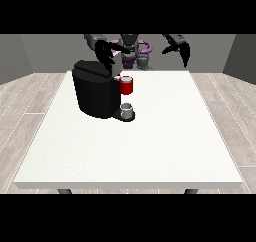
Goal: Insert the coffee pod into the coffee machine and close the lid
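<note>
The robot hand at the view's left (105,53) hangs just above the rear top of the coffee machine (95,88); whether its fingers are curled cannot be told. The robot hand at the view's right (182,50) is raised well apart from the machine, fingers drooping, holding nothing. A red thing at the machine (126,85) sits at its right side. Below it, a grey thing (127,109) rests on the machine's base. The machine stands on the white surface (150,151).
</note>
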`<state>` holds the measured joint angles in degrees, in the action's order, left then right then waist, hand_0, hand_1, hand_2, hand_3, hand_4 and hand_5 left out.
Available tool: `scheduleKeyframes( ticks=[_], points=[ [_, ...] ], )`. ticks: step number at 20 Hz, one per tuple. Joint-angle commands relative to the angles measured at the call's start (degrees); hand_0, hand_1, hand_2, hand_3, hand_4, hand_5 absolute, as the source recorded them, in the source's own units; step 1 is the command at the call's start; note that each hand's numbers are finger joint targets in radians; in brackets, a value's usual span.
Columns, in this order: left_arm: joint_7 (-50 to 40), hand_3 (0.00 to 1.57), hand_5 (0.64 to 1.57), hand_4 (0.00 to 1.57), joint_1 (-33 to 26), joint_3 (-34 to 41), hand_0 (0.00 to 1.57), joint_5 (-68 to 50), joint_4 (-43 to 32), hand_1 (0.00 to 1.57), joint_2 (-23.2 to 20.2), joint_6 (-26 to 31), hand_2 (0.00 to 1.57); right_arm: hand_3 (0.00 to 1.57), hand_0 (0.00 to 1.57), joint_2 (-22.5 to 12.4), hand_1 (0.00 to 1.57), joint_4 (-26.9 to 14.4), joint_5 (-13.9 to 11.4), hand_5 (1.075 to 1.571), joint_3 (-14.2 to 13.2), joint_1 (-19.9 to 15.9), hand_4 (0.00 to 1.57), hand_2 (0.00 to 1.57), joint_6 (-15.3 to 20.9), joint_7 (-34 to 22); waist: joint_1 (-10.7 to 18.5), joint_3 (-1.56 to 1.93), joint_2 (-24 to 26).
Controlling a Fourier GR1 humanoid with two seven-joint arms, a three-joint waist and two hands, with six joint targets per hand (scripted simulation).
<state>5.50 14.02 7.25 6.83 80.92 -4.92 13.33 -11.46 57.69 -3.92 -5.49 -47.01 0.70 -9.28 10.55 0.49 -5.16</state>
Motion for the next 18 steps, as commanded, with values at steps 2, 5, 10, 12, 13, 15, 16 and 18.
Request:
scheduleKeyframes(
  ticks=[2,5,10,12,13,15,16,18],
  points=[
    [0.91,0.00,1.571,0.36,1.34,-0.80,0.00,0.31,-0.16,0.00,-0.52,0.83,0.00,0.00,0.00,3.64,0.00,1.27,-1.91,1.571,3.51,-5.03,0.00,0.00,0.63,0.55,4.35,-0.52,-0.75],
    [0.44,0.00,1.571,0.38,-0.20,-2.37,0.00,0.18,0.40,0.00,1.11,1.18,0.00,0.00,0.00,1.30,0.00,2.10,-3.27,1.571,3.98,-4.33,0.09,0.00,-0.72,0.76,5.88,-0.49,-0.65],
    [1.34,0.00,1.571,0.38,3.70,-1.12,0.00,-1.13,-0.22,0.00,-1.31,3.32,0.00,0.00,0.00,0.46,0.00,4.10,-5.83,1.571,3.63,-8.93,0.26,0.00,2.72,-1.84,9.72,-0.53,-3.28],
    [0.62,0.00,1.571,0.43,4.97,-2.55,0.00,-1.09,1.08,0.00,0.22,3.06,0.00,0.00,0.00,-1.31,0.00,3.92,-6.00,1.571,2.85,-9.59,0.24,0.00,1.81,-2.19,11.32,-0.46,-4.57],
    [1.44,0.00,1.571,0.42,6.62,-0.52,0.00,-2.06,-0.03,0.00,-1.69,3.75,0.00,0.00,0.00,-0.06,0.00,5.25,-6.23,1.571,3.10,-9.43,0.16,0.00,2.99,-3.21,10.96,-0.50,-5.33],
    [1.27,0.00,1.571,0.43,6.30,-1.09,0.00,-1.80,-0.20,0.00,-0.82,3.29,0.00,0.00,0.00,-0.89,0.00,6.50,-5.84,1.571,2.52,-8.99,0.13,0.00,1.97,-3.67,11.29,-0.46,-5.91],
    [0.85,0.00,1.571,0.44,6.19,-2.17,0.00,-2.15,-0.81,0.00,-0.18,4.43,0.00,0.00,0.00,-0.32,0.00,7.24,-6.00,1.571,3.21,-9.99,0.10,0.00,1.43,-6.01,12.21,-0.50,-5.07],
    [-0.26,0.00,1.571,0.37,7.96,-1.88,0.00,-1.78,-0.52,0.00,-0.15,3.38,0.00,0.00,0.00,-2.45,0.00,8.05,-7.28,1.571,2.99,-10.19,0.09,0.00,1.07,-5.94,13.36,-0.43,-7.08]
  ],
)
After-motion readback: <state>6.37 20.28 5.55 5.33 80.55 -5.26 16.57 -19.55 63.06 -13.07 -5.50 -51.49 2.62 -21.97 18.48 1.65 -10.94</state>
